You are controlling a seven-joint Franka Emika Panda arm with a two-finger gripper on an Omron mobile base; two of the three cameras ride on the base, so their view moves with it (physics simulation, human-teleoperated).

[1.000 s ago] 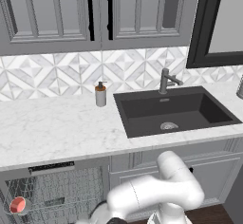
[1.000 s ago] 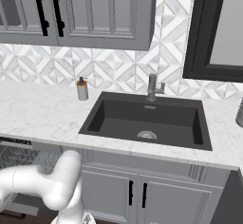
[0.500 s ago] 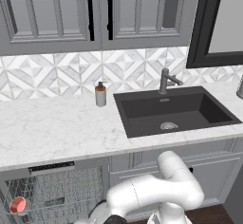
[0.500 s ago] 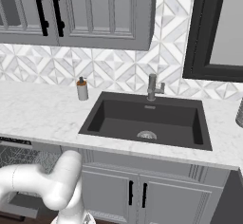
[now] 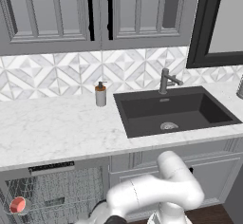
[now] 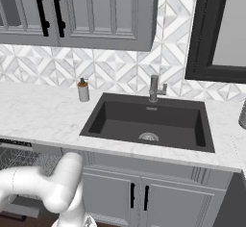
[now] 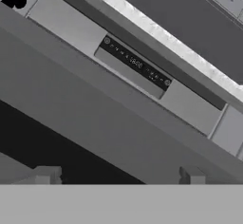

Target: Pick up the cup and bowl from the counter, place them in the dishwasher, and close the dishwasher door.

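Took the sink (image 5: 175, 111) as the mark for every place below.

Found the counter (image 5: 57, 133) running left of the sink with neither cup nor bowl on it, just a soap dispenser (image 5: 100, 94) by the sink's back left corner. Saw the dishwasher (image 5: 52, 190) below and left of the sink, standing open with its wire rack (image 5: 71, 192) bared. Judged the task well along, but not finished.

- Done: spotted the cup (image 5: 18, 205) in the rack, far to the left of and below the sink, its salmon-red inside facing the camera.
- Unsure: could not make out the bowl among the wires, so could not call that step done.
- Left: judged the closing of the dishwasher door (image 7: 95, 118) to be the step in hand, taking the broad grey surface in the hand view for that door, without certainty.

Got the cup and the dark control strip (image 5: 51, 167) from the left base view. Got a corner of the rack and the cabinet doors (image 6: 139, 197) under the sink from the right base view. Got the strip close up from the hand view, with the counter's pale edge beyond it towards the sink. Saw there too the gripper (image 7: 118, 175), fingertips (image 7: 45, 174) spread wide apart and clamped on nothing.
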